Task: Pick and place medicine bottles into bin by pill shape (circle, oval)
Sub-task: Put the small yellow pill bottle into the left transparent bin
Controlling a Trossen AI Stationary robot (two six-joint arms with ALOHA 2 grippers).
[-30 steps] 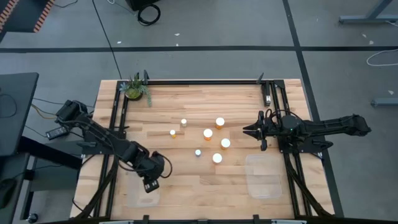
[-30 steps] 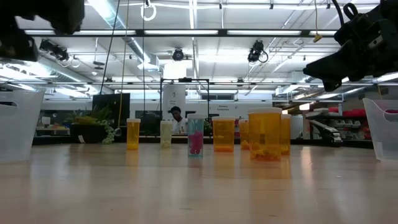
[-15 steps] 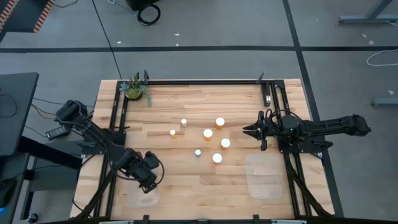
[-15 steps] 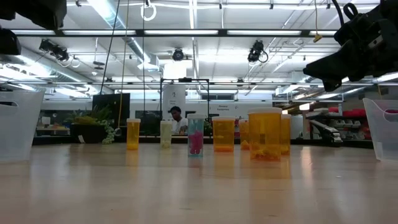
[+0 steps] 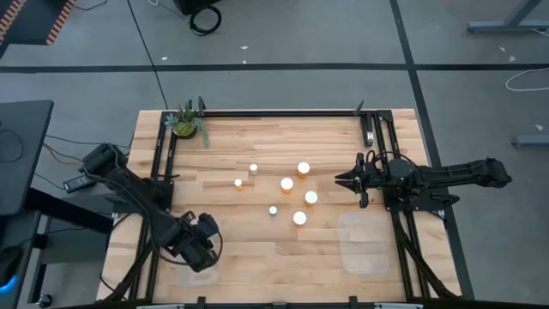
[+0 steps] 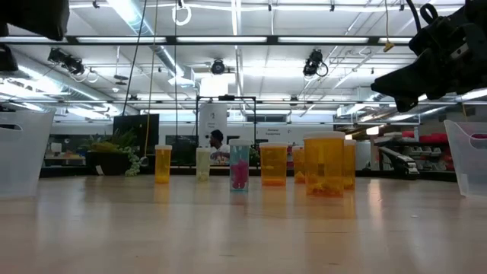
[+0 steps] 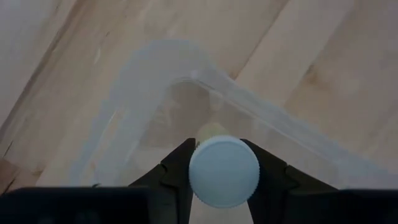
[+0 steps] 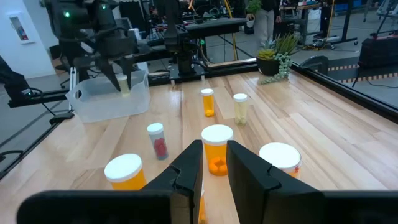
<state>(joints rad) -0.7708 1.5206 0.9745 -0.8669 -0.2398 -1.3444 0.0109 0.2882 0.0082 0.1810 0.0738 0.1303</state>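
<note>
Medicine bottle (image 7: 224, 172), white cap, pinched between the left pincer's (image 5: 196, 250) fingers (image 7: 175, 171), hanging over the corner of the left clear bin (image 7: 205, 84) at the worktop's (image 5: 257, 146) near-left edge. Right wrist view shows it as a small whitish bottle (image 8: 125, 83) above that bin (image 8: 106, 99). Versus a second ago, the left arm has pivoted and lowered the pincer a little, still over the bin.

Seven bottles standing mid-worktop, unmoved: larger orange ones (image 5: 304, 169) (image 5: 286, 184) (image 5: 310, 197) (image 5: 299, 218), smaller ones (image 5: 254, 169) (image 5: 238, 183) (image 5: 273, 209).

Right pincer (image 5: 341, 179) unchanged, hovering just right of the cluster, fingers (image 8: 189, 165) slightly spread, holding nothing. Right bin (image 5: 364, 243) near-right. Potted plant (image 5: 185, 122) at the far-left corner.
</note>
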